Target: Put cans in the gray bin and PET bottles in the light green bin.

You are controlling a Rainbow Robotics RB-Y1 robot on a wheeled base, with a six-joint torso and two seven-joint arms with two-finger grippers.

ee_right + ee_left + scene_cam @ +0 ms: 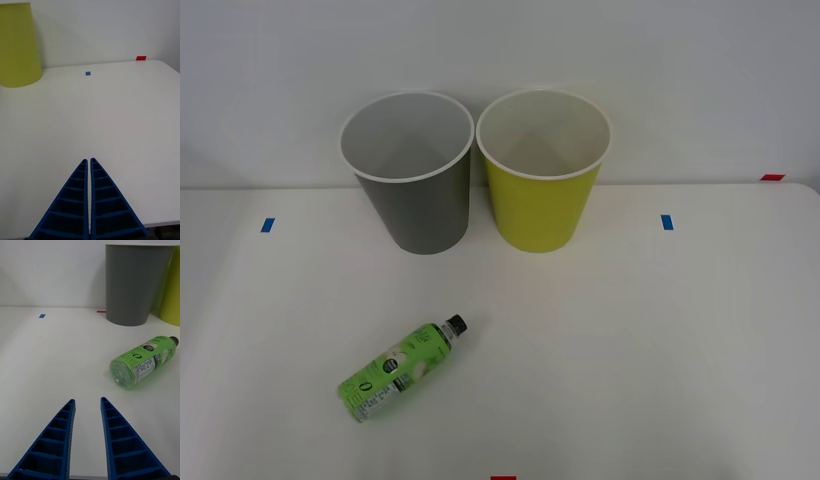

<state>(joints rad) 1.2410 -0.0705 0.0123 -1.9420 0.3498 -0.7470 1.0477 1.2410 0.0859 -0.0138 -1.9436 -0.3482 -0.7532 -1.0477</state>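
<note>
Left hand (87, 402) hovers with fingers apart, right hand (90, 161) pressed together, over a desk (660, 330) holding one gray bin (420, 205), one light green bin (542, 205) and one PET bottle (400, 368) lying flat, cap aimed toward the bins.

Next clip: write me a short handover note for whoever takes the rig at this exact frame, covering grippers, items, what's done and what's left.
Left gripper: open, empty, low over the table near its front edge, short of the bottle.
Right gripper: shut, empty, parked over the table's right side.
Bottle: lying on its side on the table, cap toward the bins.
Gray bin and light green bin: upright side by side at the back, gray on the left.
Done: nothing sorted.
Left: grasp the bottle and drop it in the light green bin.
</note>
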